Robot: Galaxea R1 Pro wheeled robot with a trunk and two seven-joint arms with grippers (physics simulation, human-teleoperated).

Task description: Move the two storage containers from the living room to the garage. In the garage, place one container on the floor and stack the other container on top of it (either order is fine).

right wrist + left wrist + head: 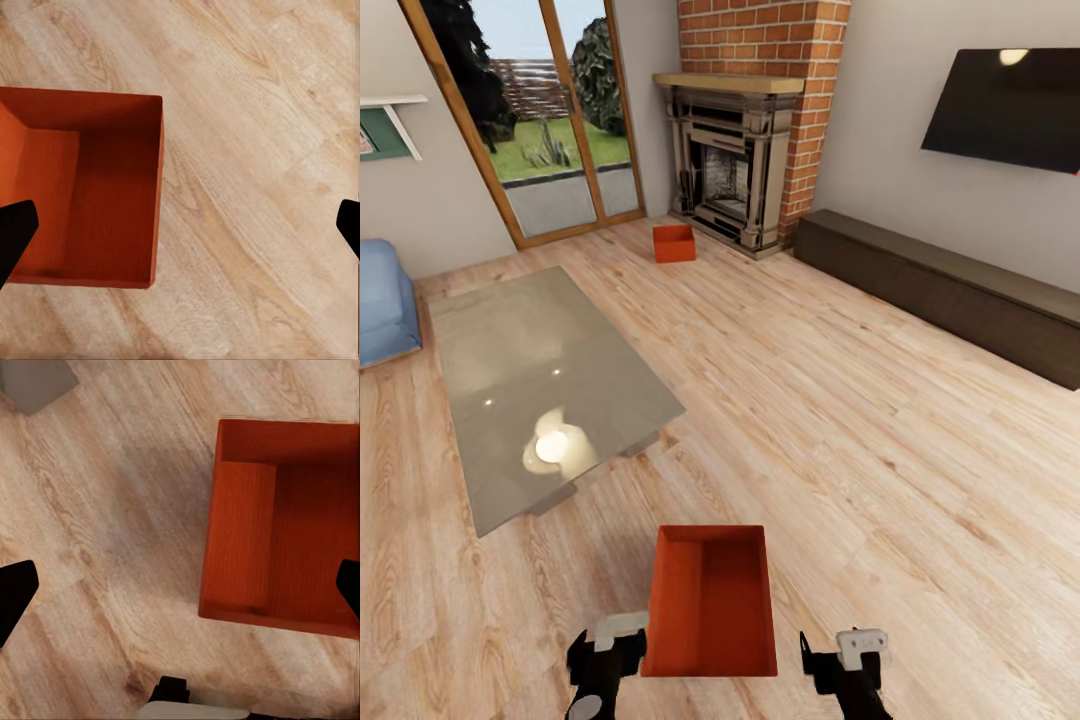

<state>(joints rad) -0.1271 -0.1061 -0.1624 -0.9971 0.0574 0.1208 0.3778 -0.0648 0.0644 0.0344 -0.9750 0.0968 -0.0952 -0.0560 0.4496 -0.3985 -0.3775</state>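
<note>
Head view: an orange-red, open-topped rectangular storage container (710,600) sits on the light wood-plank floor (840,420) directly between the two arms, both held low and forward. The left gripper (180,585) hangs over the bin's left wall, jaws spread wide and gripping nothing; the right gripper (180,225) is likewise released (one fingertip (15,232) over the bin's base, the other over bare planks). A second orange-red bin (674,243) rests far off beside the brick-sided stone fireplace (745,150).

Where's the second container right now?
In the head view, the far container sits on the wood floor across the room, just left of the fireplace.
</note>
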